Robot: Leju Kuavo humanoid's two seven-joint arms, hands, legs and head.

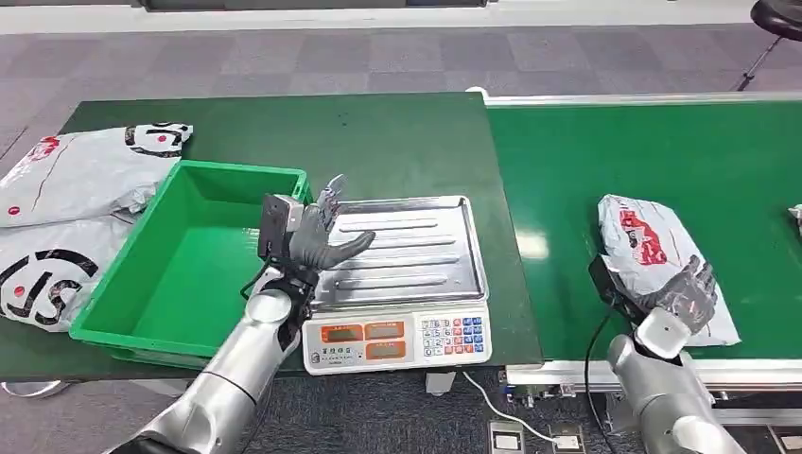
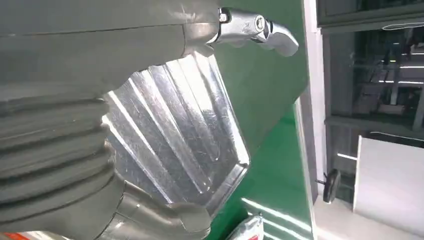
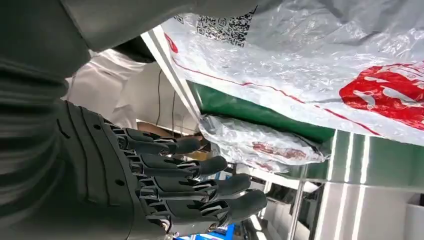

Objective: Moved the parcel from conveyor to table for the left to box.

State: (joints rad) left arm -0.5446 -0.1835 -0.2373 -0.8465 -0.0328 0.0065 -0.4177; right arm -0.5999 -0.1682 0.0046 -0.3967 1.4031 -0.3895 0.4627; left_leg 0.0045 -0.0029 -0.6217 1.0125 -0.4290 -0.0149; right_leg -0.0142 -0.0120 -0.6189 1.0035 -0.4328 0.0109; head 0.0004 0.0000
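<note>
1. Parcel (image 1: 662, 260): grey poly mailer with red print, lay flat on the green conveyor belt (image 1: 662, 151), near the belt's front edge, on the robot's right.
2. Right hand (image 1: 683, 295): at the parcel's near end, over its front corner. In the right wrist view the fingers (image 3: 200, 185) were stretched out and side by side, slightly apart, with the bag against the palm side. Could not tell whether they actually gripped it.
3. A second wrapped parcel (image 3: 260, 145) showed further along the belt in the right wrist view.
4. Left hand (image 1: 322, 236): raised over the left edge of the scale's steel tray (image 1: 416, 251), fingers spread, thumb out toward the tray, holding nothing.
5. Weighing scale (image 1: 402, 340): on the dark green table (image 1: 378, 142), keypad and orange displays facing the robot, just left of the conveyor.
6. Green plastic bin (image 1: 180, 274): directly left of the scale, touching or nearly touching it.
7. Two more grey mailers (image 1: 66, 180) sat left of the bin at the table's left end, one (image 1: 43, 274) nearer the robot.
</note>
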